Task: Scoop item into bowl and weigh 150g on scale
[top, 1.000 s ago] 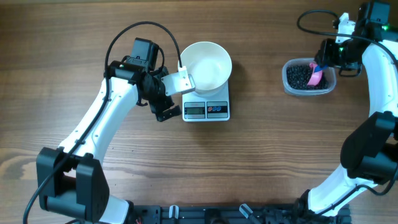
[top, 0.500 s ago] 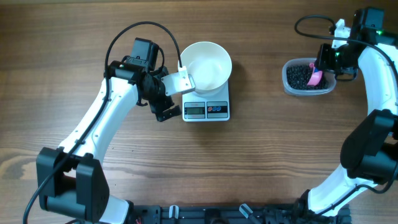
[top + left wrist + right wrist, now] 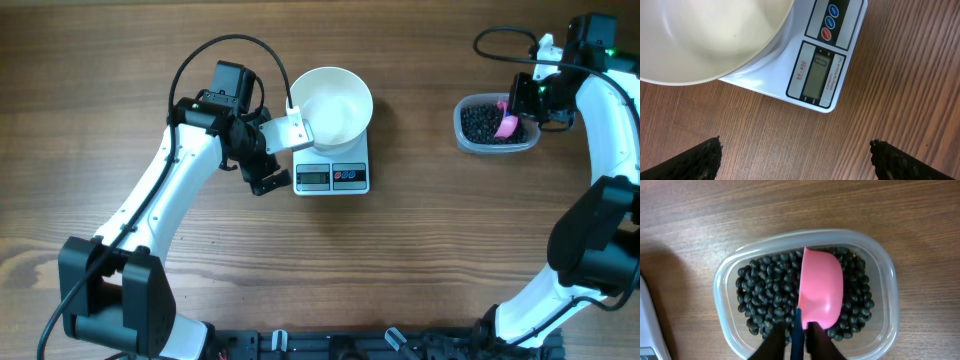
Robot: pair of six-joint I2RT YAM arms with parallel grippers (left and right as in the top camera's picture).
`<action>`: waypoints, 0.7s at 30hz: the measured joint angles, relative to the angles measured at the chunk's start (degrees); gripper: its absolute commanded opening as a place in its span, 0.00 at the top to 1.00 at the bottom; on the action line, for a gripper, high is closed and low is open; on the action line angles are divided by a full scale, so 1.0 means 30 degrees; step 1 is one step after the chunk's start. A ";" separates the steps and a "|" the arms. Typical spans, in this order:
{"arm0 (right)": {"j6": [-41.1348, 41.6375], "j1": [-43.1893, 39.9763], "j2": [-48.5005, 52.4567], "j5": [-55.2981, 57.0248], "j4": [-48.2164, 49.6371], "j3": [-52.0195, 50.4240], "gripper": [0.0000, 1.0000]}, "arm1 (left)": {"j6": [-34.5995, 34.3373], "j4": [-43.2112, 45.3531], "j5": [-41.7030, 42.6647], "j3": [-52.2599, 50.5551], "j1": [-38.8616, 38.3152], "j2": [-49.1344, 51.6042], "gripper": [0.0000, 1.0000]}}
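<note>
From overhead, the bowl sits on the scale and looks empty, ready for filling; the left gripper hangs just beside the scale's left edge, probably parked clear of the pour, while the right gripper reaches over the clear tub of black beans, well apart to the right. The left wrist view shows its jaws spread wide on nothing. The right wrist view shows fingers pinched on the thin handle of the pink scoop, which lies on the beans, likely ready to dig.

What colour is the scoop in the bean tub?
The scoop is pink; the right wrist view shows it best, lying on the black beans.
</note>
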 measured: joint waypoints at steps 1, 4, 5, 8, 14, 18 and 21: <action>0.0000 0.0000 0.0000 0.0000 -0.0044 0.0000 0.80 | 0.0000 0.0000 0.0000 0.0000 0.0000 0.0000 0.00; 0.0000 -0.0007 0.0000 0.0000 -0.0066 0.0000 0.86 | 0.0000 0.0000 0.0000 0.0000 0.0000 0.0000 0.00; 0.0007 0.0000 0.0000 0.0000 -0.0073 0.0000 0.90 | 0.0000 0.0000 0.0000 0.0000 0.0000 0.0000 0.00; 0.0066 -0.0007 0.0000 0.0007 -0.0204 0.0000 0.96 | 0.0000 0.0000 0.0000 0.0000 0.0000 0.0000 0.00; 0.0583 -0.0029 0.0000 0.0692 -0.0328 0.0000 0.96 | 0.0000 0.0000 0.0000 0.0000 0.0000 0.0000 0.00; 0.0670 -0.0080 0.0000 0.0590 -0.0204 0.0000 0.96 | 0.0000 0.0000 0.0000 0.0000 0.0000 0.0000 0.00; 0.0561 -0.0226 0.0000 -0.0612 -0.0466 0.0000 0.96 | 0.0000 0.0000 0.0000 0.0000 0.0000 0.0000 0.00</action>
